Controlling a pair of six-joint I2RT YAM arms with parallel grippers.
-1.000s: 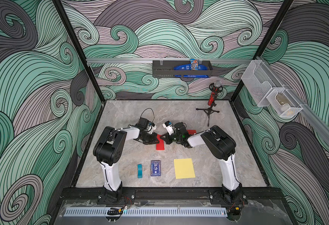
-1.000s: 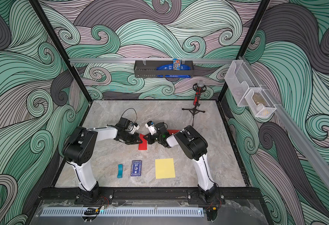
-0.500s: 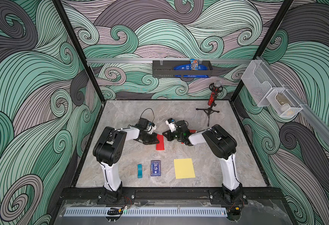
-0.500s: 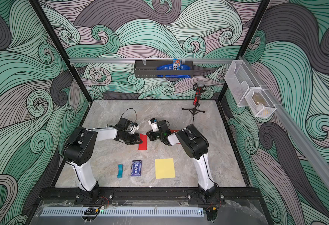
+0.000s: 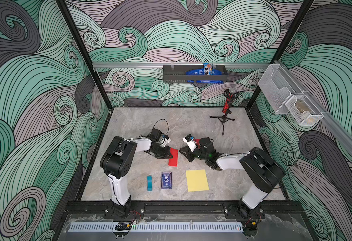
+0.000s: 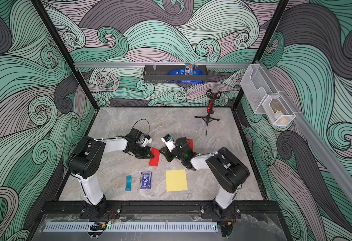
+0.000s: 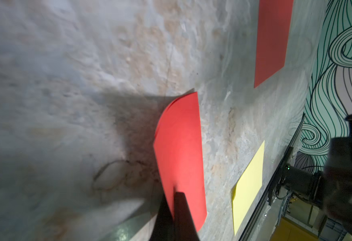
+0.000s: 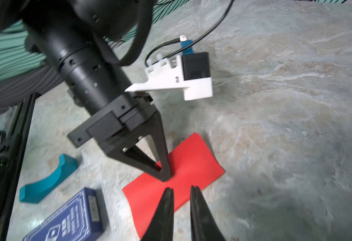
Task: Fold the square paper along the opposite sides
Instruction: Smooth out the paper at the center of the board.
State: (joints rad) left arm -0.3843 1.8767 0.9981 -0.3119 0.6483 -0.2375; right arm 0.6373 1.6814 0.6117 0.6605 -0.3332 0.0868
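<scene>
Folded red paper (image 5: 173, 157), long axis front-to-back, left claw (image 8: 165, 177) pinching its edge, right claw (image 8: 181, 188) slightly parted, empty.

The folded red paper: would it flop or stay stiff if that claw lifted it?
Probably floppy: the red paper bows off the table by the left claw. Likely very light, being a thin sheet. It might slide when pushed, since the table looks smooth.

The worktop (image 5: 129, 129) carries three sheets: a folded red paper (image 5: 173, 157), a second red paper (image 7: 273, 41) and one yellow paper (image 5: 197, 180). There is also one card box (image 5: 166, 180), one teal block (image 5: 149, 183) and one microphone (image 5: 226, 104).
</scene>
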